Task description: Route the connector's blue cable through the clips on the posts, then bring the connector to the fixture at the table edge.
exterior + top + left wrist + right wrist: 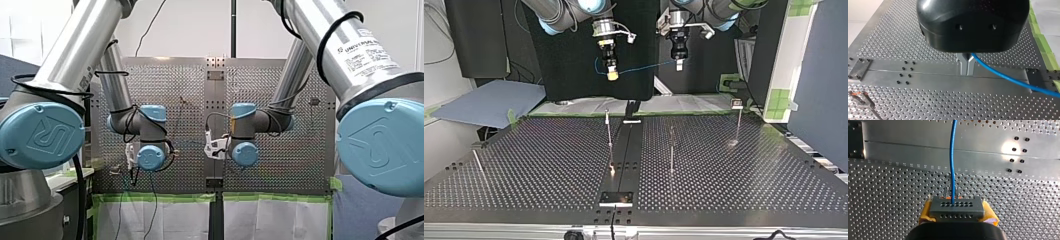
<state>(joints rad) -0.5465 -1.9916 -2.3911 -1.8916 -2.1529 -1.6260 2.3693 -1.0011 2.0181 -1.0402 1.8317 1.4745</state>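
Note:
Both grippers hang high above the perforated table. In the top view my right gripper is at the left, its yellow pads shut on the grey connector. The blue cable leaves the connector and runs across to my left gripper, at that view's right. In the left wrist view its metal fingers are shut on the cable, which trails away to one side. Three thin posts stand on the table below, with no cable on them.
A small metal plate sits on the centre rail at the table's near edge in the top view. A thin rod leans at that view's left. A clip post with an orange bit shows in the left wrist view. Green tape lines the far edge.

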